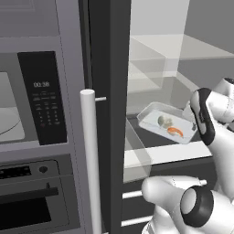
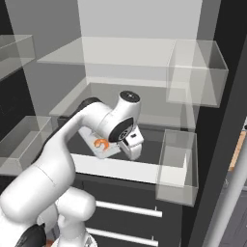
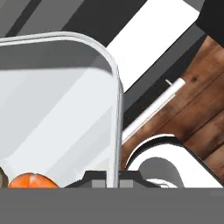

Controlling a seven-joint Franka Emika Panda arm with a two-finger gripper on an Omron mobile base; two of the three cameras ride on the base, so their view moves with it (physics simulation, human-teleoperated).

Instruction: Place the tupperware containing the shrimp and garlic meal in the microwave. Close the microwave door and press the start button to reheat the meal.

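**Claw pinches the tray's rim inside the open fridge**

The fridge [image 2: 144, 72], with clear shelves and door bins, is the largest thing, and the claw works inside it over a dark lower shelf [image 1: 151, 137]. Well off to the claw's left in the left base view stands the microwave [image 1: 27, 105], its pale cavity showing beside the black keypad panel [image 1: 43, 98]. A tall white bar handle [image 1: 90, 160] rises between the microwave and the claw.

The tupperware [image 1: 153, 119] sits tilted, one end lifted above the dark shelf, touching the claw at its near edge. In the hand view the claw [image 3: 113, 177] has its two dark tips pressed close on either side of the tray's rim, pinching that thin wall between them. In the right base view the claw [image 2: 129, 144] hangs just right of the tray.

Inside the tray, just left of the claw, lies the orange shrimp [image 3: 33, 180]; beyond it rests the whitish garlic bulb [image 1: 164, 121].
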